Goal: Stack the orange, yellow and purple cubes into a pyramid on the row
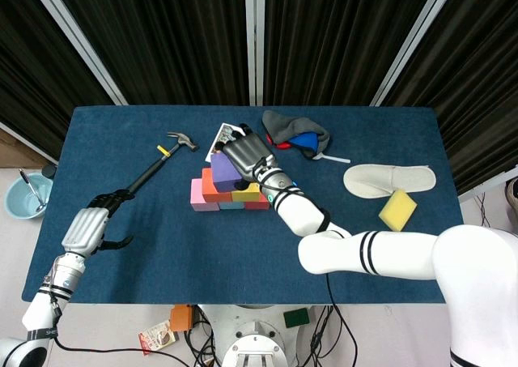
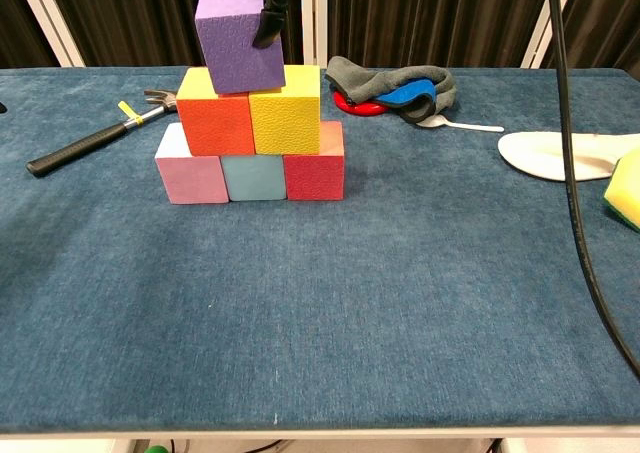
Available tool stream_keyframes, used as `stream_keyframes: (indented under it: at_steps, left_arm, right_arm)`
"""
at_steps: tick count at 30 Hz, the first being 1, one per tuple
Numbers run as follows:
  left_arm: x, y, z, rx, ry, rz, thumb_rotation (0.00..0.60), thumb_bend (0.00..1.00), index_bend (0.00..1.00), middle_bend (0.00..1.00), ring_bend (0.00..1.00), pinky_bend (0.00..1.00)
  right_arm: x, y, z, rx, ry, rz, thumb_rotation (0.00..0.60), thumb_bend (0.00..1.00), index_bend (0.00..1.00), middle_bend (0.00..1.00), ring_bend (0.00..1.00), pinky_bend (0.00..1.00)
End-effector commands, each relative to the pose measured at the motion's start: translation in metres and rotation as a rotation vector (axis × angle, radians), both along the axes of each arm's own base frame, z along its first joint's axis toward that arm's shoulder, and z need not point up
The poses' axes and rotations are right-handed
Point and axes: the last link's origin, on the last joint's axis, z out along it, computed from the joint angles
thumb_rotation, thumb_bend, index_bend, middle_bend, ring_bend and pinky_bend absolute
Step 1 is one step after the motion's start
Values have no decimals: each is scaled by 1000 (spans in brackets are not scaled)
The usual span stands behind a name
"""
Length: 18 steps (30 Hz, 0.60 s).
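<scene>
The purple cube (image 2: 238, 41) sits slightly tilted on top of the orange cube (image 2: 215, 123) and the yellow cube (image 2: 287, 120). These two stand on a row of pink (image 2: 190, 173), teal (image 2: 254, 178) and red (image 2: 315, 173) cubes. My right hand (image 1: 245, 152) reaches over the stack from the right and holds the purple cube (image 1: 222, 171); one fingertip (image 2: 270, 18) shows on the cube's upper right edge. My left hand (image 1: 87, 229) hovers open at the table's left front, just short of the hammer's handle end, holding nothing.
A hammer (image 1: 166, 158) lies diagonally left of the stack. Behind the stack are a card (image 1: 220, 134) and a grey cloth (image 1: 295, 128) over red and blue items, with a spoon (image 2: 462, 126) beside them. A white slipper (image 1: 388, 179) and a yellow sponge (image 1: 397, 209) lie at the right.
</scene>
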Motion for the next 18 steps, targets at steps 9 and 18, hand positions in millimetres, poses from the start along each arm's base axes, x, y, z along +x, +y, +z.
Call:
stream_keyframes:
  at_steps: [9, 18]
  left_arm:
    - [-1, 0, -1, -4, -4, 2, 600, 170, 191, 129, 141, 133]
    - [-4, 0, -2, -3, -6, 4, 600, 170, 192, 129, 141, 134]
  right_arm:
    - [1, 2, -4, -4, 7, -8, 600, 223, 229, 326, 109, 57]
    - [1, 3, -6, -11, 15, -13, 600, 215, 205, 291, 109, 57]
